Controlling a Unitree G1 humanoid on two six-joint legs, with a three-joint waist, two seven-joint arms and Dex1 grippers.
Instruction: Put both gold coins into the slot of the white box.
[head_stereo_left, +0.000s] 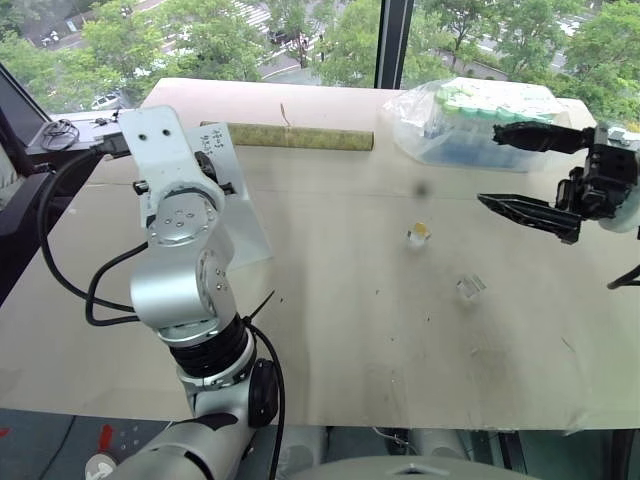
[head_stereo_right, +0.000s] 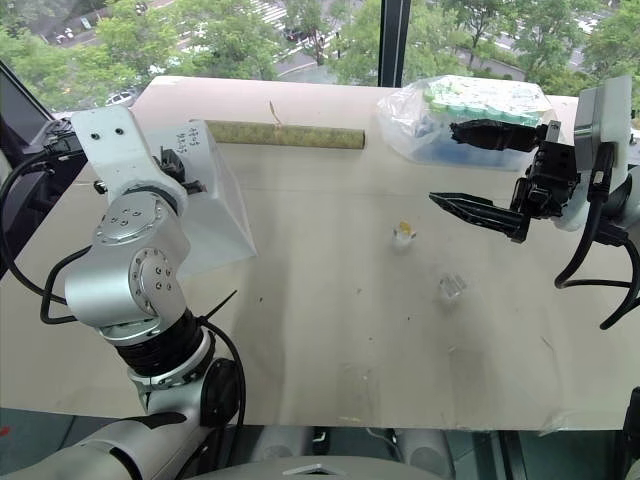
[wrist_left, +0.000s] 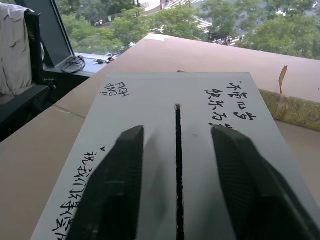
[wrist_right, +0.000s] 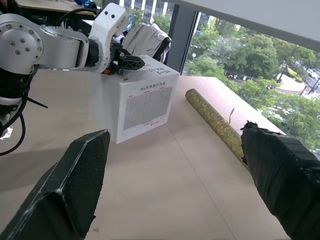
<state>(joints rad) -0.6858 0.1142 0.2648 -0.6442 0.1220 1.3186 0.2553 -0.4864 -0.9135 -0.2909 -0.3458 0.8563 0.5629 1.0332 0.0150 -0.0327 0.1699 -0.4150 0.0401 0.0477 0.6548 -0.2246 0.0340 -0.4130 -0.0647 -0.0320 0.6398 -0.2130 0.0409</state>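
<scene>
hovering over the slanted face of the white box (wrist_left: 150, 130) at the table's left side, left gripper (wrist_left: 177, 165) with its two black fingers parted, one on each side of the slot (wrist_left: 177, 150), nothing seen between them. slot running as a thin black slit up the middle of the white face, black handwriting on both sides of it. box standing on the table (head_stereo_left: 400, 350) just in front of a rolled green-gold tube (head_stereo_left: 290, 137) lying along the far edge. raised above the right side of the table, right gripper (head_stereo_left: 520, 170) spread wide and empty, pointing across toward the left, close beside a clear bag of green-capped tubes (head_stereo_left: 450, 115). sitting near the middle of the table, well apart from the box, a small clear plastic holder (head_stereo_left: 419, 235) with a bit of yellow gold in it, seemingly one gold coin (head_stereo_left: 422, 230). lying a little nearer and to the right, a second clear holder (head_stereo_left: 470, 287), contents too small to tell. seen from the right wrist, box side printed with a fine grid, left gripper poised over its top.
</scene>
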